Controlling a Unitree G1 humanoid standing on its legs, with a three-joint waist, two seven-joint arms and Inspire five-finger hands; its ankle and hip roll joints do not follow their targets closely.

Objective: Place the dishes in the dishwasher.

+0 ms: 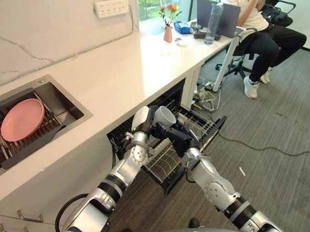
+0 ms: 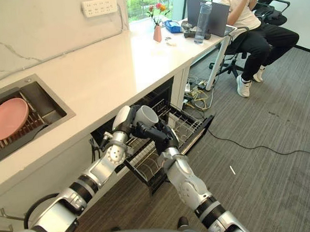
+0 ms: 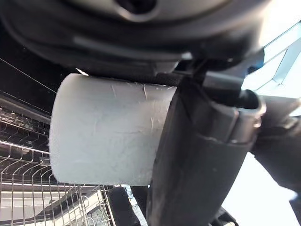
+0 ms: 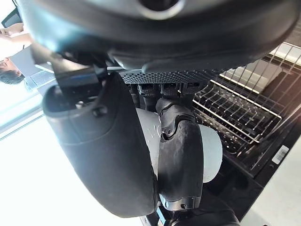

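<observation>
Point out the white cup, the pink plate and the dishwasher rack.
white cup [image 1: 164, 115], left eye view, its rounded side.
pink plate [image 1: 21, 119], left eye view, its centre.
dishwasher rack [image 1: 197, 124], left eye view, bare wire grid.

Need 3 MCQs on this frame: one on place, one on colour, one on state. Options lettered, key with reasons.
1. Where is the pink plate?
A. In the sink rack
B. In the dishwasher rack
C. On the floor

2. What colour is the cup the hands carry?
A. Blue
B. White
C. Black

3. What state is the dishwasher rack in?
A. Pushed fully in
B. Pulled out
C. Lifted onto the countertop

Key:
1 A, the plate lies on the wire rack inside the sink.
2 B, the cup shows white between the left hand and right hand, and in both wrist views.
3 B, the wire rack juts out below the countertop, under the hands.
</observation>
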